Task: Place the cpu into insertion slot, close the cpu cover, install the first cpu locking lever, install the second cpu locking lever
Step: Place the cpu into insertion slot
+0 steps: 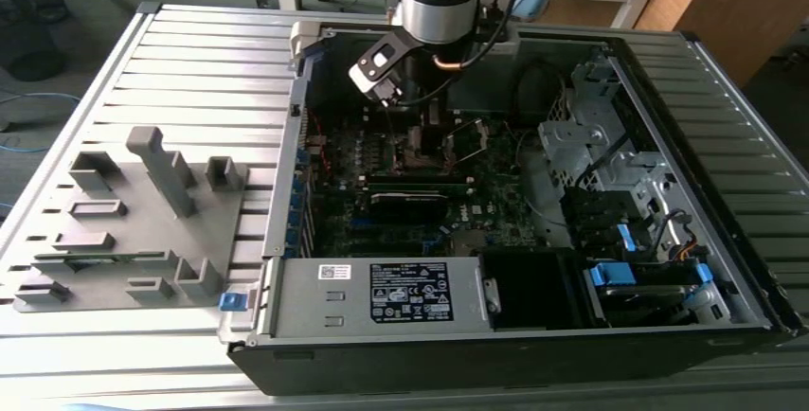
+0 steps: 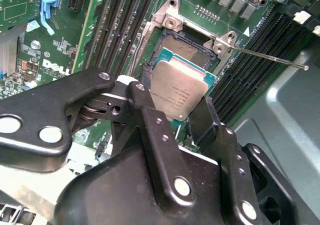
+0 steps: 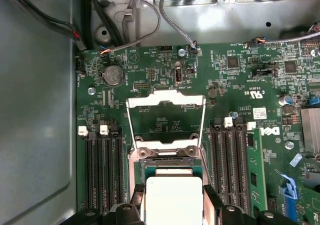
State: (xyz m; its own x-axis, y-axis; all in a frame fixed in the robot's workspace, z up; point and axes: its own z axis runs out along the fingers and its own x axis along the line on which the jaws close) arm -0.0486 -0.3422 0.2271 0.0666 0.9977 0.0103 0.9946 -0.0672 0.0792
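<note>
Inside the open computer case (image 1: 506,366), over the green circuit board (image 3: 235,85), the gripper (image 2: 172,99) hangs with the cpu cover (image 3: 165,100) standing open just beyond it and the insertion slot (image 2: 189,49) partly covered beneath it, its two black fingers (image 2: 146,105) pinching the silvery cpu (image 2: 178,87) by opposite edges.

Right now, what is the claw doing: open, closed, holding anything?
Claw: closed on the cpu, holding it just over the insertion slot.

so the cpu (image 2: 179,91), silvery square face with a green edge, is pinched in the tool (image 2: 175,109), tilted and partly over the insertion slot (image 2: 186,46), which has a dark centre and sits upper middle in the exterior view. cpu cover (image 3: 166,99), a thin silvery frame, is swung open, board showing through its window.
</note>
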